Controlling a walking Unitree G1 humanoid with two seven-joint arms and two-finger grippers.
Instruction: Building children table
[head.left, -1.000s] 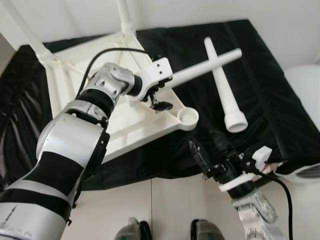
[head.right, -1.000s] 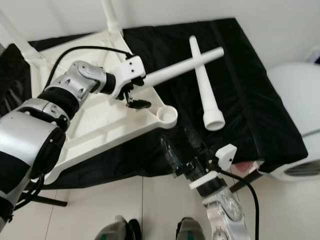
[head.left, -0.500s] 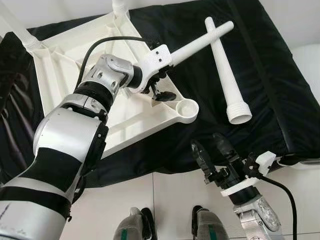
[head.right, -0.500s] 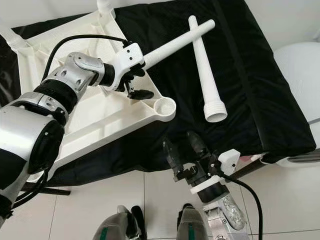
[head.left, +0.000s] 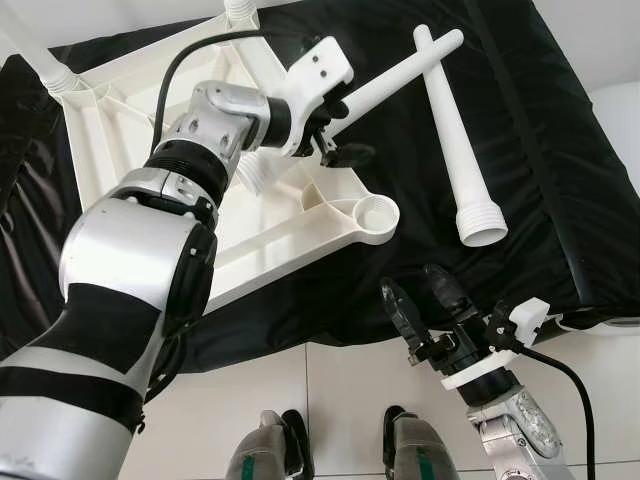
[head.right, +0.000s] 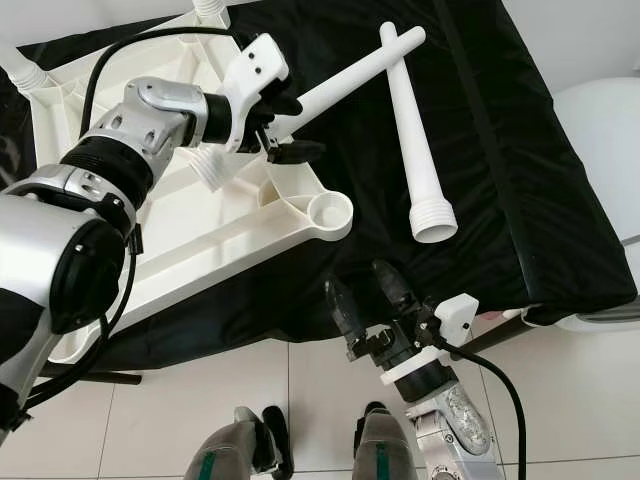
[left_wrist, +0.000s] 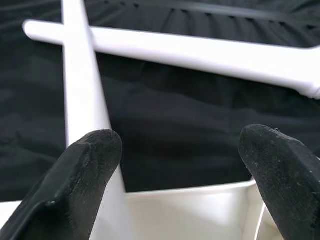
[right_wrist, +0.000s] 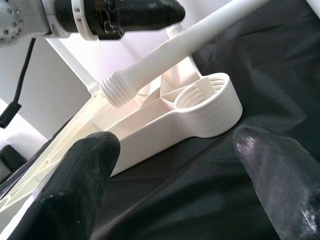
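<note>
A white tabletop (head.left: 290, 235) lies upside down on a black cloth (head.left: 540, 180), occupying the upper left and centre of the left eye frame. Two legs are already fitted at its far corners, along the top edge of the frame. Its near corner socket (head.left: 375, 212), a round threaded cup, sits just right of centre and holds no leg.

The left gripper (head.left: 335, 135) is in the upper centre, above the tabletop. Its fingers are spread open beside a white leg (head.left: 395, 80), near the threaded end (head.left: 250, 175). That end rests on the tabletop's ribs, left of the socket and apart from it. The leg slants up to the right, and its tip crosses over a second leg (head.left: 450, 130).

The second leg lies loose on the cloth at upper right, wide threaded end (head.left: 482, 228) toward the camera, to the right of the socket.

The right gripper (head.left: 420, 305) is at lower centre right, at the near edge of the cloth. Its fingers are spread and hold nothing. In the right wrist view it faces the socket (right_wrist: 207, 100), with the first leg's threaded end (right_wrist: 117, 90) above and beyond.

Tiled floor (head.left: 330, 400) fills the bottom of the frame.
</note>
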